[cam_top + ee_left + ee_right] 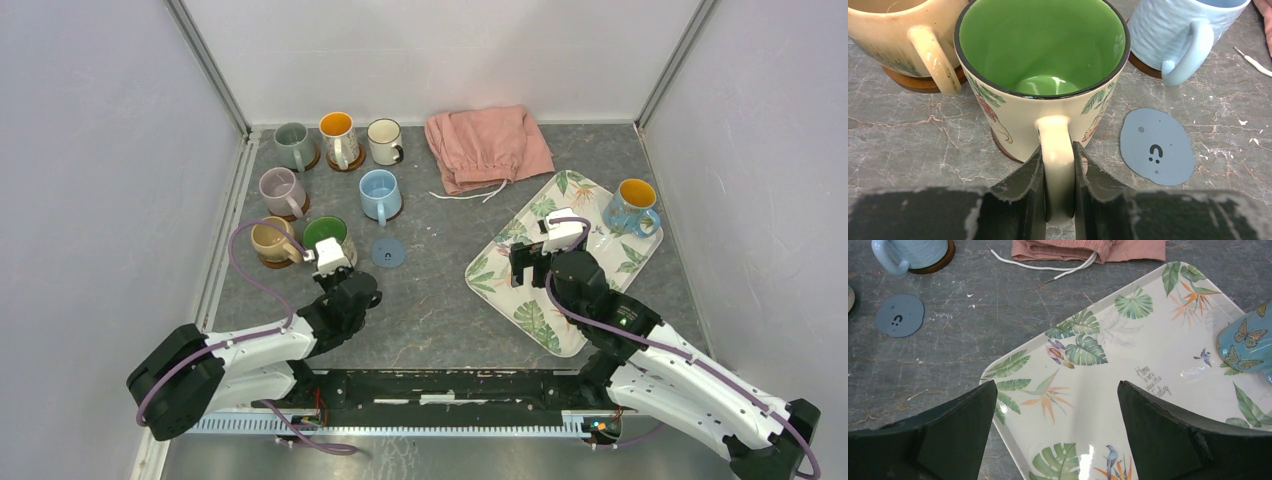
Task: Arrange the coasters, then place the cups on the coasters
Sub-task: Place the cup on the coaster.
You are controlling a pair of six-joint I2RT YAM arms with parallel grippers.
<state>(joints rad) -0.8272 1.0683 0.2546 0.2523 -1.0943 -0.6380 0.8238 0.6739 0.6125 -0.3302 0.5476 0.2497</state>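
Nearly finished. Grouped at far left of worktop [430, 300]: six mugs [380, 195] on brown coasters [913, 84], plus green-inside mug [1043, 60] on its own coaster, handle pinched tight between left fingers [1034, 175]. Just beside it, bare blue coaster [1157, 147]. Left to place: butterfly mug [632, 208] on leafy tray [1148, 355]. Right fingers [531, 262] wide open, empty, above tray.

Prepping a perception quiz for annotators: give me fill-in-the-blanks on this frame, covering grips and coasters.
The left arm's jaws clamp the ___ of the green-inside mug.
The right arm's jaws stand ___ above the leafy tray.
The coaster with no mug on it is ___.
The butterfly mug is ___ inside.
Missing: handle; open; blue; orange.
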